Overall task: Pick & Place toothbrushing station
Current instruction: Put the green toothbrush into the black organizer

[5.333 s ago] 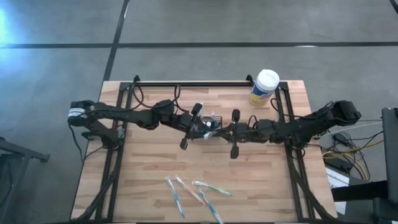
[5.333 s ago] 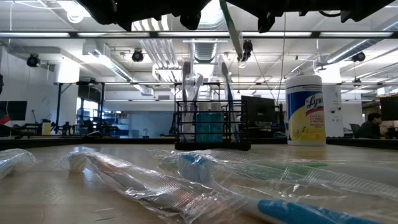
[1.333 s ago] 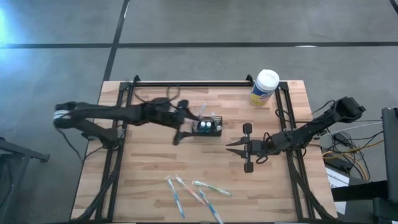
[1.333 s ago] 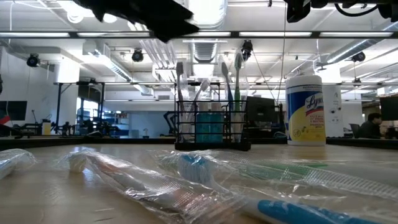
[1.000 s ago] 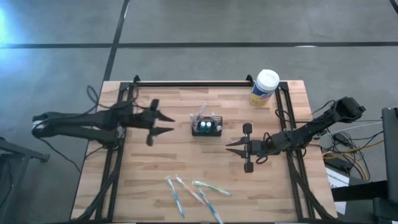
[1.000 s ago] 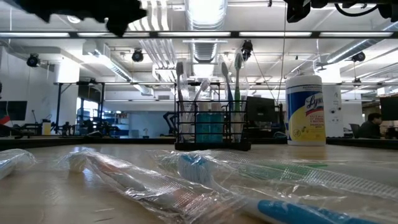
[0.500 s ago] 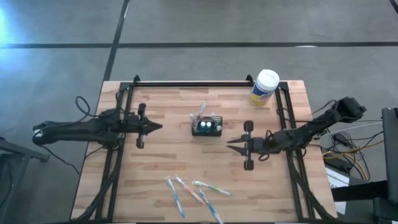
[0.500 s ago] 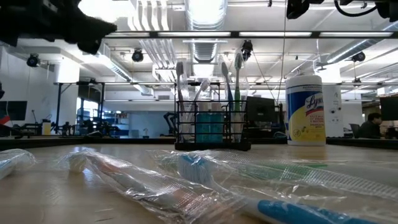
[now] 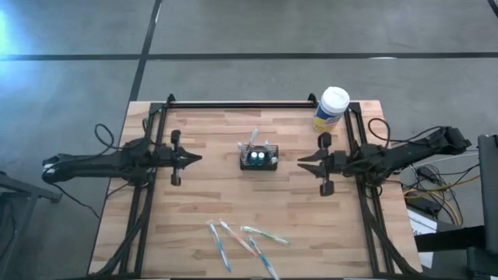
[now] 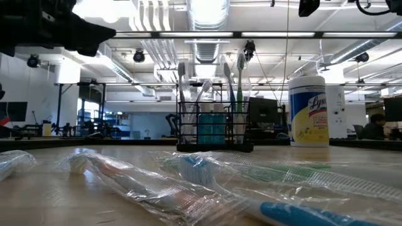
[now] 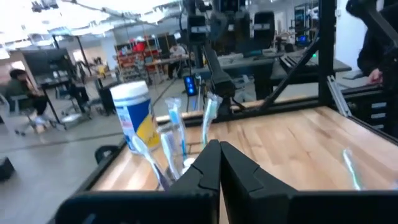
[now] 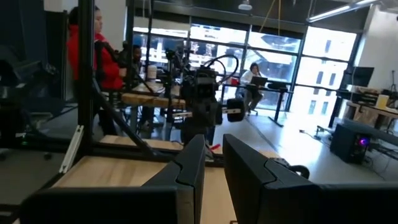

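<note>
My left fingers (image 9: 196, 158) are pressed together with nothing between them, where a second ago they stood spread. That arm has pulled back to the left edge of the counter (image 9: 202, 210), and it has barely shifted in the last half second; the fingers point across toward the middle.

My right fingers (image 9: 303, 161) are a little apart and hold nothing. Half a second ago they sat lower, nearer the front of the counter; now they have drawn back toward the right rail, level with the holder and pointing at it from that side.

Between my two sets of fingers, apart from both, stands the black wire holder (image 9: 259, 158), upright near the middle of the counter, where it stood a second ago. Toothbrushes (image 10: 233, 78) stand up out of its compartments, with a teal tube (image 10: 212, 127) among them, unchanged since then.

Behind it and to the right, the wipes canister (image 9: 331, 109) with its white lid has not moved. At the front edge the wrapped toothbrushes (image 9: 243, 239) lie loose in their plastic as before.
</note>
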`<state>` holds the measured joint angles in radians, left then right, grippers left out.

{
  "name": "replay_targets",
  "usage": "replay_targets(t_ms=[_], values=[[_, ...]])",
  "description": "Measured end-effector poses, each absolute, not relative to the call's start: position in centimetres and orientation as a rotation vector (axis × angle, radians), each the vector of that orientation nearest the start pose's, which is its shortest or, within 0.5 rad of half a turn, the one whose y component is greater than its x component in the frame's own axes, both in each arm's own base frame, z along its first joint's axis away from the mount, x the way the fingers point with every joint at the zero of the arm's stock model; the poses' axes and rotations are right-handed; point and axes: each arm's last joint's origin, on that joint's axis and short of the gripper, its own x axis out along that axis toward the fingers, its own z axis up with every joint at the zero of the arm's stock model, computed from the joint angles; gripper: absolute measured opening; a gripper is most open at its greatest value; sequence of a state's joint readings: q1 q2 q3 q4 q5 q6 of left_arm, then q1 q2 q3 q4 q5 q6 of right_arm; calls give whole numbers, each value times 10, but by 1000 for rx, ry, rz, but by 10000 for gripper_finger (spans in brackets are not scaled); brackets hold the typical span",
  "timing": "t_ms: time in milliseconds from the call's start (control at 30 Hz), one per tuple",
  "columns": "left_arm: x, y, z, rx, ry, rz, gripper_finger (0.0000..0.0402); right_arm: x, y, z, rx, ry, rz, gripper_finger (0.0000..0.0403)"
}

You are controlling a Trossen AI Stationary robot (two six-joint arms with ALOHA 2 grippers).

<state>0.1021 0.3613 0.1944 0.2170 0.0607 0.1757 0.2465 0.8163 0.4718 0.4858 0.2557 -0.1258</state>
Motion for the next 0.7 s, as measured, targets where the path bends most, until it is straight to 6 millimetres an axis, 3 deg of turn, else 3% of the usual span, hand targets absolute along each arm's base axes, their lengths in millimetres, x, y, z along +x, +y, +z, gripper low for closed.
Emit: replay_targets(t_ms=[200,500,700], values=[[116,15,227,165,-90,98,3,169,34,272,-90,-142,-19,52],[113,16,215,26,-14,106,8,157,32,220,19,-163,-11,52],[112,16,206,16,0,113,3,148,29,201,71,-190,-8,52]])
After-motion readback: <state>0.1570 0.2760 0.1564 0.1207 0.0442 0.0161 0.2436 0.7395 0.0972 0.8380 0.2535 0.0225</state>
